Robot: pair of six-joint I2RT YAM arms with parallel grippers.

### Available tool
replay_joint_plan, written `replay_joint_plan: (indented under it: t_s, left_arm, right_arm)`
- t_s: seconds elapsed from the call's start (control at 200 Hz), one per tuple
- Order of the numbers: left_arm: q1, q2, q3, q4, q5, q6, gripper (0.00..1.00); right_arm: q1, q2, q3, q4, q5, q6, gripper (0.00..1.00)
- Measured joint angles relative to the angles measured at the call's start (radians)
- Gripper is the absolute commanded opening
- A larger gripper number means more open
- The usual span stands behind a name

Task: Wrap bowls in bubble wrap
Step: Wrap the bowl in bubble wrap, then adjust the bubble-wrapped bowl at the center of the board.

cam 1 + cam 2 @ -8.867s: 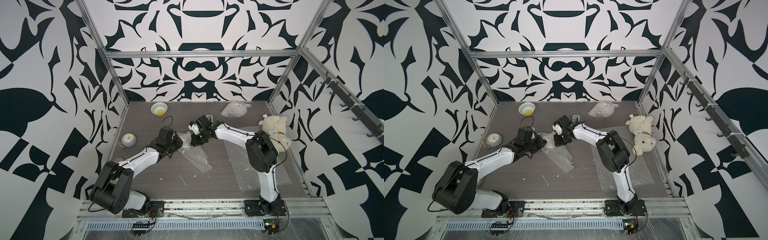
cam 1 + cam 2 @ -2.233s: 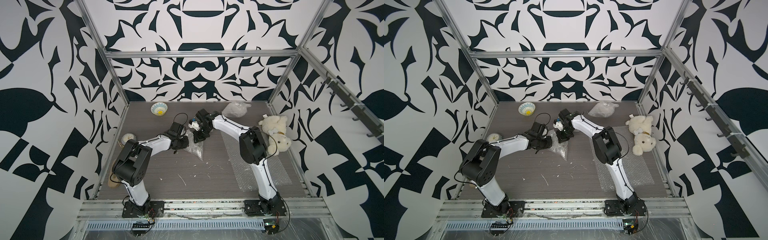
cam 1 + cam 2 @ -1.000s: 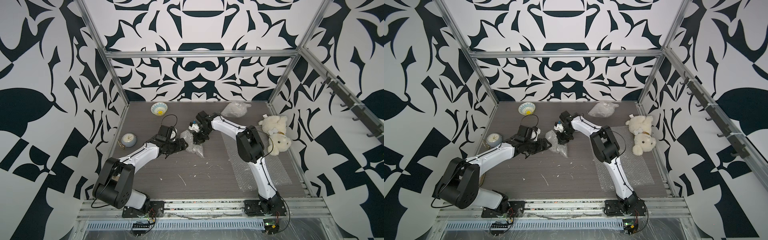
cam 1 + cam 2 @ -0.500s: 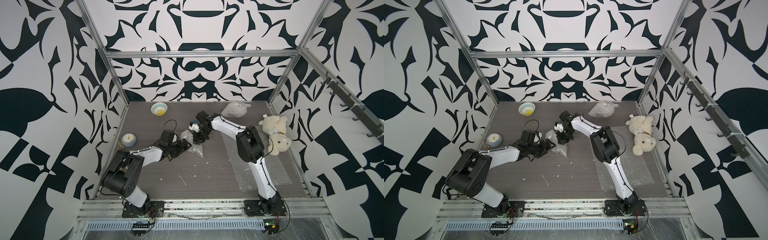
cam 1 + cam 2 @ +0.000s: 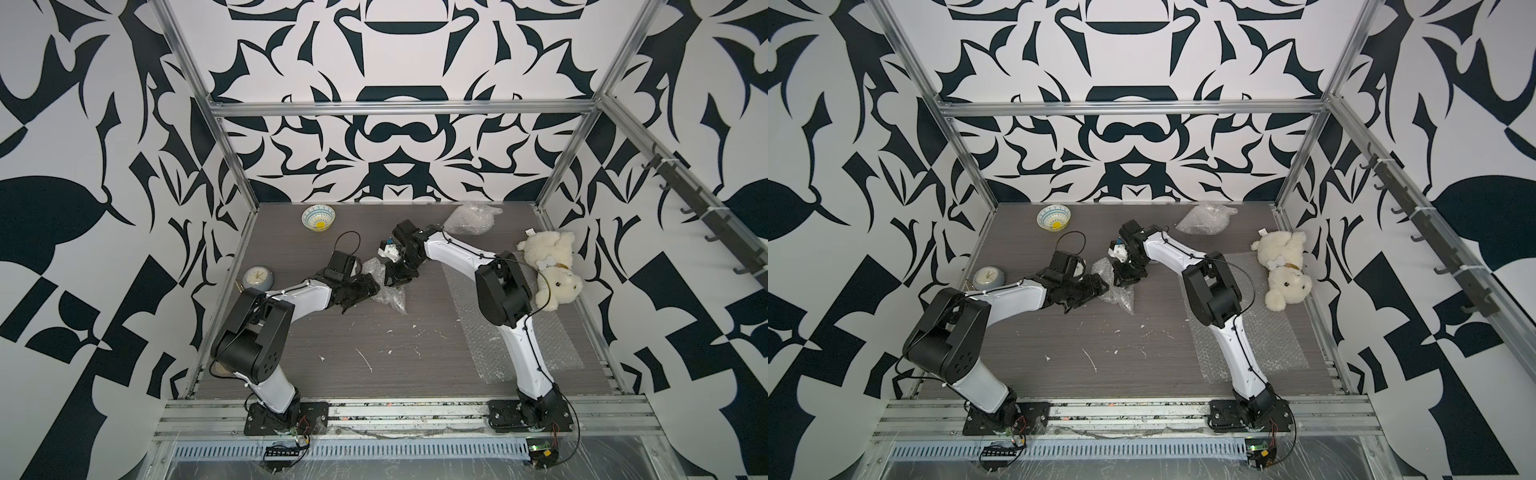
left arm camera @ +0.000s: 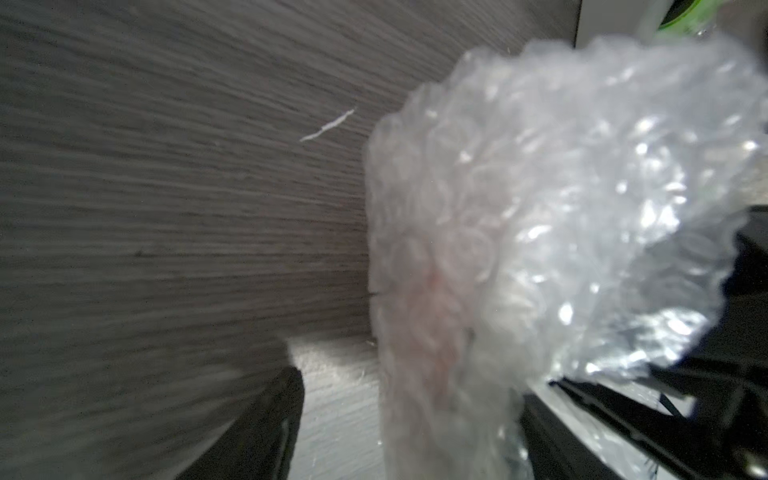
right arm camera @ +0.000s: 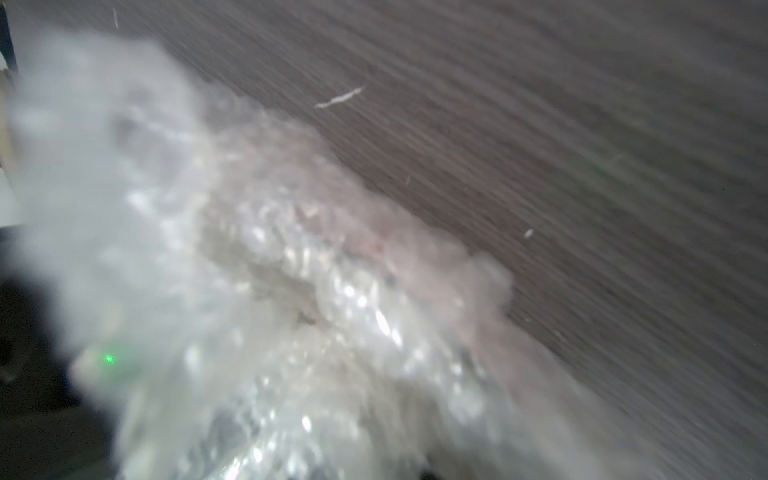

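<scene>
Top views both show a bare bowl at the back left. Left claw, fingers apart, straddles the bundle at centre; whatever it encloses is hidden. Its long axis runs diagonally, with the loose tail pointing toward the near right. Right claw sits over its far end; its fingers are slightly apart. Likely step: finishing this wrap. Next, that tail needs tucking under. Far bundle and flat sheet lie to the right.

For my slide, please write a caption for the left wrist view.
Crumpled bubble wrap bundle on the grey wood-grain table, between the spread fingers of the left gripper.
</scene>
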Motion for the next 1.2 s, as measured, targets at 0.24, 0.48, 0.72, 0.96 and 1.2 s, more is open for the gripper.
replay_joint_plan:
  t_s: [0.24,0.48,0.72,0.96,1.2]
  left_arm:
    - [0.0,0.003,0.02,-0.033,-0.026,0.042,0.75]
    - [0.0,0.006,0.04,-0.052,-0.034,0.059,0.75]
    - [0.0,0.008,0.041,-0.069,-0.037,0.068,0.75]
    - [0.0,0.025,0.055,-0.078,-0.036,0.075,0.76]
    - [0.0,0.032,0.074,-0.098,-0.038,0.083,0.79]
  right_arm:
    - [-0.049,-0.055,0.003,-0.001,0.037,-0.008,0.28]
    - [-0.093,-0.016,0.099,-0.003,0.058,-0.008,0.29]
    - [-0.105,0.045,0.149,-0.003,0.061,-0.024,0.35]
    - [-0.107,0.043,0.132,0.031,0.043,-0.026,0.4]
    - [-0.108,0.068,0.134,0.076,-0.005,0.006,0.37]
